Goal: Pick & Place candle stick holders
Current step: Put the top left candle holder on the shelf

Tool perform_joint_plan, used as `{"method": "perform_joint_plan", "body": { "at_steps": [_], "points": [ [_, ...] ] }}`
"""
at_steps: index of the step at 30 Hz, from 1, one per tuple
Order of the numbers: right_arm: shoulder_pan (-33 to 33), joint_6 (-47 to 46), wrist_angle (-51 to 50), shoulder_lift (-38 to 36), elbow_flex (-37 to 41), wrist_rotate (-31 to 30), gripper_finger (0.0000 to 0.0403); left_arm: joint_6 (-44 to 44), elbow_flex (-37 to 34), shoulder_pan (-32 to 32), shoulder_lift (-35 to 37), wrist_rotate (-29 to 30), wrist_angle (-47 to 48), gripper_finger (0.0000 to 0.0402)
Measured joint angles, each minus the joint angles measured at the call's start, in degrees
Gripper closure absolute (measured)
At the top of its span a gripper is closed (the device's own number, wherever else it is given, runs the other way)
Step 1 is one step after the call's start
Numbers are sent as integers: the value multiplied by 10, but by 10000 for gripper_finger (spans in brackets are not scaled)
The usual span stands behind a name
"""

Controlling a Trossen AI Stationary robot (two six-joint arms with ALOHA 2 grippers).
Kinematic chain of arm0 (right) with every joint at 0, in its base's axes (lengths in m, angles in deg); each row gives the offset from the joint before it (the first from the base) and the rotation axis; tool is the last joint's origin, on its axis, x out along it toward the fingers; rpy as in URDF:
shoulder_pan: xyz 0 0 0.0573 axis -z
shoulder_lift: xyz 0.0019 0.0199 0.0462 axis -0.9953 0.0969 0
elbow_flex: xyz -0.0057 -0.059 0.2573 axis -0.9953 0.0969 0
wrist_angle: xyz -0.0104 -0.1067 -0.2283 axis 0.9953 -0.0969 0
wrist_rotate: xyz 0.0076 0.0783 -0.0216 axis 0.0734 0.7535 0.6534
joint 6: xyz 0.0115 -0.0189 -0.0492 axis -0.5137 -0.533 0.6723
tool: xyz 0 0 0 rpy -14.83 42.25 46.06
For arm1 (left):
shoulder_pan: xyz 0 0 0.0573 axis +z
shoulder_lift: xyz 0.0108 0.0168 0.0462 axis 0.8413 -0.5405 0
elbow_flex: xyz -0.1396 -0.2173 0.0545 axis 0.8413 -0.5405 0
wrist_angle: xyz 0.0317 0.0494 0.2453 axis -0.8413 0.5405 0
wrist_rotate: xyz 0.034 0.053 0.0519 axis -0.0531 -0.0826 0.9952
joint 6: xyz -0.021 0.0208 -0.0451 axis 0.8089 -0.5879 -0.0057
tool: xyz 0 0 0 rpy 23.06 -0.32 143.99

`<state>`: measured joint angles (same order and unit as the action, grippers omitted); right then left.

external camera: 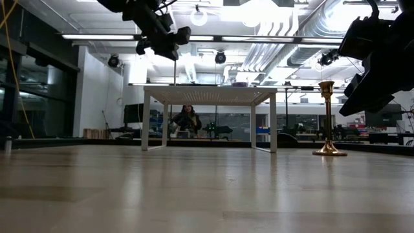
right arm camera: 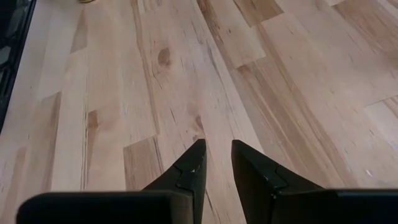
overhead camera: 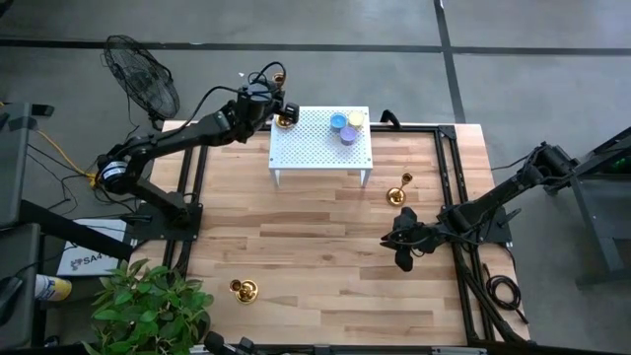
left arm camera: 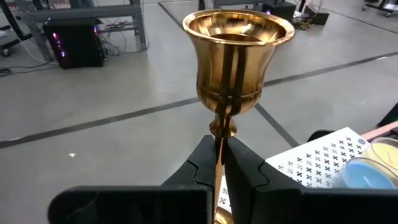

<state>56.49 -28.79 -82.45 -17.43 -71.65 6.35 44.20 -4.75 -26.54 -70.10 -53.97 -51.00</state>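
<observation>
Nearest the high camera's lower edge, one brass candle stick holder (overhead camera: 243, 290) lies or stands alone on the near left of the wooden counter (overhead camera: 315, 247), beside a potted plant (overhead camera: 148, 306). A second holder (overhead camera: 398, 191) stands upright on the right, just in front of the white perforated stand (overhead camera: 320, 138). The third holder (left arm camera: 236, 56) is pinched by its thin stem in the left pincer (overhead camera: 282, 108), which hangs over the stand's far left corner; the fingers (left arm camera: 200, 167) press together around the stem just under the cup. On the stand's far right sit three small candles (overhead camera: 347, 126), blue, purple and yellow. The right pincer (overhead camera: 402, 242) hovers above bare boards on the right, slightly spread and holding nothing.

The grip is high on a slender, polished stem, so the holder could swing or slip between the fingers as it is lowered. Its base seems to sit close to the stand's edge; released there or at a tilt, it might topple off onto the counter. Coming down unevenly on the perforated top could also tip it.
</observation>
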Motion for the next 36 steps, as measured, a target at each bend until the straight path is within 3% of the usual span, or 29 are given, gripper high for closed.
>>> {"method": "perform_joint_plan", "body": {
  "at_steps": [32,36],
  "points": [
    [-2,-6,0,0,0,4,332,-18,0,-1,-9,-13,-1,370],
    [-2,-10,0,0,0,4,332,-24,0,-5,-9,-19,1,346]
  ]
}}
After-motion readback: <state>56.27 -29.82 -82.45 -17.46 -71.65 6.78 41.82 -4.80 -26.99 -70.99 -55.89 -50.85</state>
